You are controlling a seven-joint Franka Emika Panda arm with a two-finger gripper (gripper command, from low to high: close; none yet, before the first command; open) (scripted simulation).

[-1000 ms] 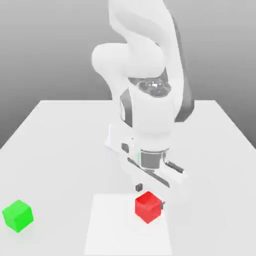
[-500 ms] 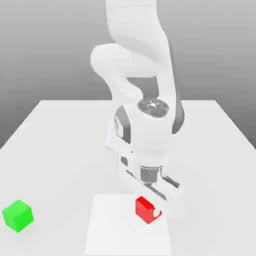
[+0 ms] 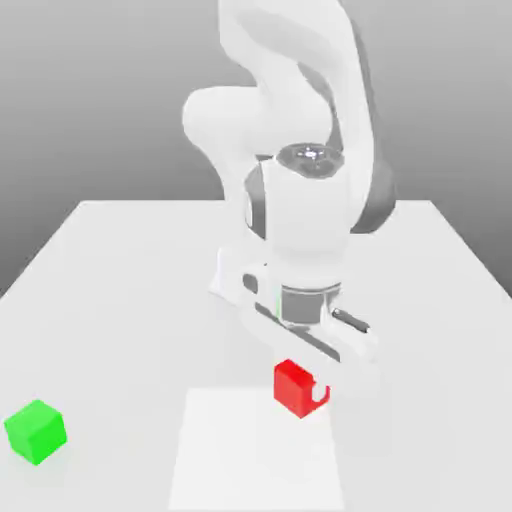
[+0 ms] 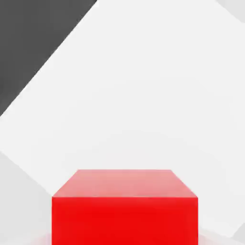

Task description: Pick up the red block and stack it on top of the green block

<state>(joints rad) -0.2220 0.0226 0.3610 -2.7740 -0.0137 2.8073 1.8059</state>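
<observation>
Your gripper (image 3: pixel 300 390) has its two fingers clamped on the small matte red cube (image 3: pixel 293 386), which hangs clear of the white tabletop (image 3: pixel 120 300), above the paler square patch (image 3: pixel 255 450). The small matte green cube (image 3: pixel 35 431) sits on the table well apart, toward the exterior view's left. The hand view shows the red cube (image 4: pixel 124 210) close up.

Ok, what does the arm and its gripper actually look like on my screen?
The arm is glossy white, built from thick rounded segments with dark grey bands at the joints. A round grey cap tops the wrist, above a metallic grey collar. The gripper has a white crossbar body and white fingers. No cables or markings show.
</observation>
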